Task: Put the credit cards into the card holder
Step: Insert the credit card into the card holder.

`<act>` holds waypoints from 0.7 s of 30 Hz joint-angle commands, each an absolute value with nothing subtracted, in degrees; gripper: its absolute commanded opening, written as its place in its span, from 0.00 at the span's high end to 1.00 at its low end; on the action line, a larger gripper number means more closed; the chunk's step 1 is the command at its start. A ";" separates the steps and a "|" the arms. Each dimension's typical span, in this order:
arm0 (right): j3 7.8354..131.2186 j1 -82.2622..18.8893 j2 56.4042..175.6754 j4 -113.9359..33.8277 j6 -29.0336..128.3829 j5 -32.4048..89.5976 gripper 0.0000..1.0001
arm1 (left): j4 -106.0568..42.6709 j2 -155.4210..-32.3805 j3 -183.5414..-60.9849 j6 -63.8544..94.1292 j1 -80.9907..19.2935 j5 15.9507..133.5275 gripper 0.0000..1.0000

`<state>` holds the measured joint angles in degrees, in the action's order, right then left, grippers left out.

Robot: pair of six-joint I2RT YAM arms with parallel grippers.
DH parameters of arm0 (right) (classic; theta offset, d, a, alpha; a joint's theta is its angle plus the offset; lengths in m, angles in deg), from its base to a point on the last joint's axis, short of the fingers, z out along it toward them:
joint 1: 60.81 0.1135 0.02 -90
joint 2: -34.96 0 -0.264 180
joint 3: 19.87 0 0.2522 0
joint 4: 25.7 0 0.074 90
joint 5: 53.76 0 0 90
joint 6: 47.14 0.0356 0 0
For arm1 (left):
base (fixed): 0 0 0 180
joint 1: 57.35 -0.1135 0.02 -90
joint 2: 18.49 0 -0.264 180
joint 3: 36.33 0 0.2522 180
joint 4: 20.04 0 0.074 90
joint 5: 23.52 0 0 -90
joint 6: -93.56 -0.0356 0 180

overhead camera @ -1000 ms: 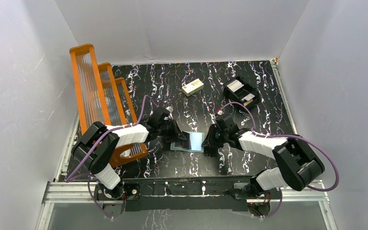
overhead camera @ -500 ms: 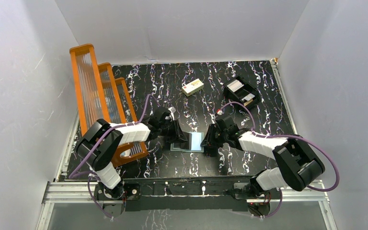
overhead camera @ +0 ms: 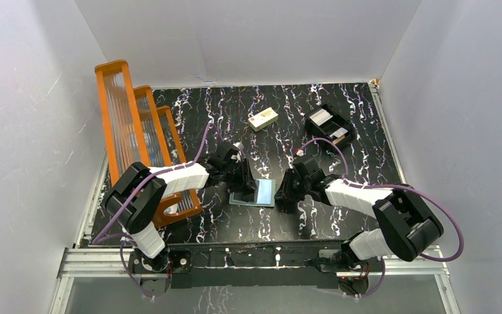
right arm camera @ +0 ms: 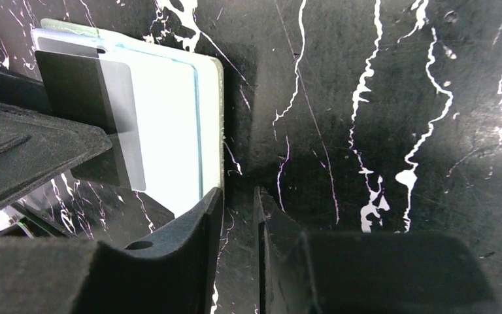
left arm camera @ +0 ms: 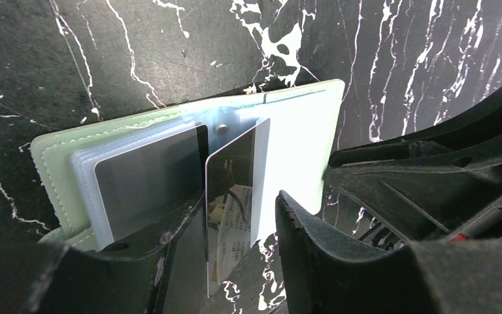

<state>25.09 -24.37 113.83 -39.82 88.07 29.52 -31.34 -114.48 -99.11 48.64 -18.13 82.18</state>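
Note:
The card holder lies open on the table between my two grippers, with green edges and pale blue lining. A grey card sits in its clear sleeves. My left gripper is opening around another credit card, which stands tilted on edge, its far end touching the holder near the stud. This card also shows in the right wrist view. My right gripper is part open with nothing between the fingers, and one fingertip rests on the holder's right edge.
An orange slatted rack stands at the left, close to my left arm. A cream block lies at the back centre. A black boxy tray holding pale cards sits at the back right.
My left gripper has begun to open around the card, over the open holder. The holder has shifted slightly left. The right gripper has stayed at the holder's right edge.

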 commanded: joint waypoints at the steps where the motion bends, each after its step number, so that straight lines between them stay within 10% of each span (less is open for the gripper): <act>1: 26.85 -24.41 113.01 -41.26 87.37 31.79 0.68 | -38.78 -112.63 -100.40 46.36 -17.20 75.03 0.59; 21: 26.24 -24.35 112.39 -39.55 88.03 30.39 0.68 | -41.63 -108.76 -102.18 47.17 -16.04 71.38 0.51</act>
